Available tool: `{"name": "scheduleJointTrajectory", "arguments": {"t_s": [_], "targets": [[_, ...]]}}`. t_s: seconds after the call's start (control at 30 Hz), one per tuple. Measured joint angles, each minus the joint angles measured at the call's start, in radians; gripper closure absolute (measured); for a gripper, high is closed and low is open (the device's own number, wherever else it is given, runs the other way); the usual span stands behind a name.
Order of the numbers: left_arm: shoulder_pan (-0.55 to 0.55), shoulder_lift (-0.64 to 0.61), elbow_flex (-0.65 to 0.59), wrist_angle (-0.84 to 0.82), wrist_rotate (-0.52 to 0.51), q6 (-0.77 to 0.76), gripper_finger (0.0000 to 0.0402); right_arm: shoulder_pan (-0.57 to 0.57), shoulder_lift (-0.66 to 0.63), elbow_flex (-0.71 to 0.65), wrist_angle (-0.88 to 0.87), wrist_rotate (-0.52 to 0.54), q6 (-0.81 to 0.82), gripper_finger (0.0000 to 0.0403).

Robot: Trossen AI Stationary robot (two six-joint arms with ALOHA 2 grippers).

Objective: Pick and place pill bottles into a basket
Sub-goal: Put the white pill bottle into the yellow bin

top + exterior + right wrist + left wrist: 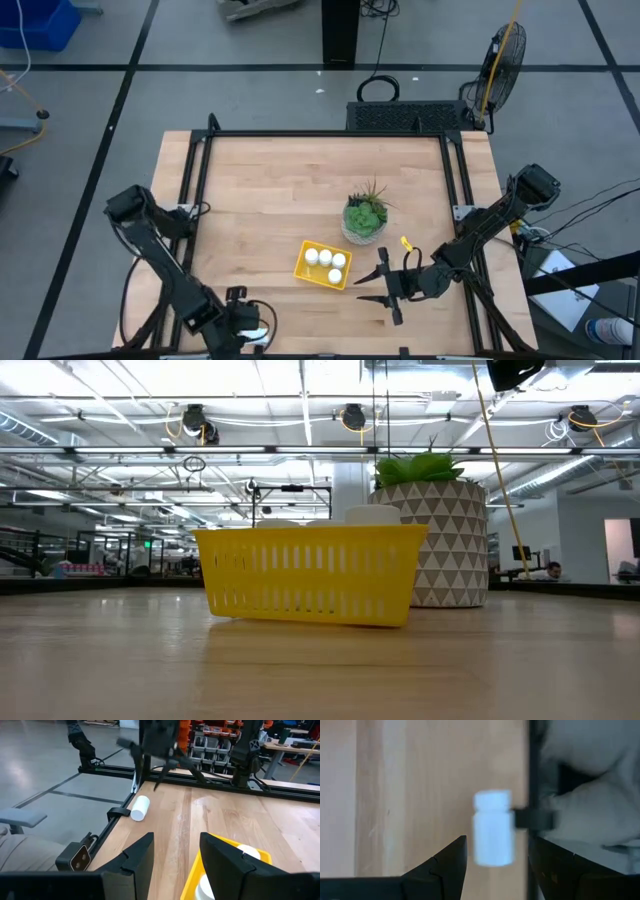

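Observation:
The yellow basket [322, 264] sits on the table in front of the plant pot and holds several white pill bottles [325, 258]; it also shows in the low view [310, 572]. One more white pill bottle [492, 827] lies on its side on the wood by the table's near edge and also shows in the right wrist view [139, 808]. My left gripper [243, 318] hangs over this bottle, open, a finger on each side, not touching it. My right gripper [378, 286] is open and empty, just right of the basket.
A pale patterned pot with a green plant [364, 218] stands right behind the basket. A black frame rail with a bracket [532, 818] runs along the table's near edge, right beside the lying bottle. Bare wood stretches over the table's left and far parts.

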Motion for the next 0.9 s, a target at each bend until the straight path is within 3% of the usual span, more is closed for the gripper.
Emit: {"name": "scheduleJointTrajectory", "arguments": {"t_s": [0.57, 0.9], "targets": [[-0.092, 0.089, -0.001, 0.014, -0.100, -0.152, 0.0188, -0.005, 0.000, 0.000, -0.030, 0.000, 0.050, 0.0252], [-0.097, 0.090, 0.004, 0.021, -0.096, -0.134, 0.0188, -0.005, 0.000, 0.000, -0.033, 0.000, 0.049, 0.0252]]}}
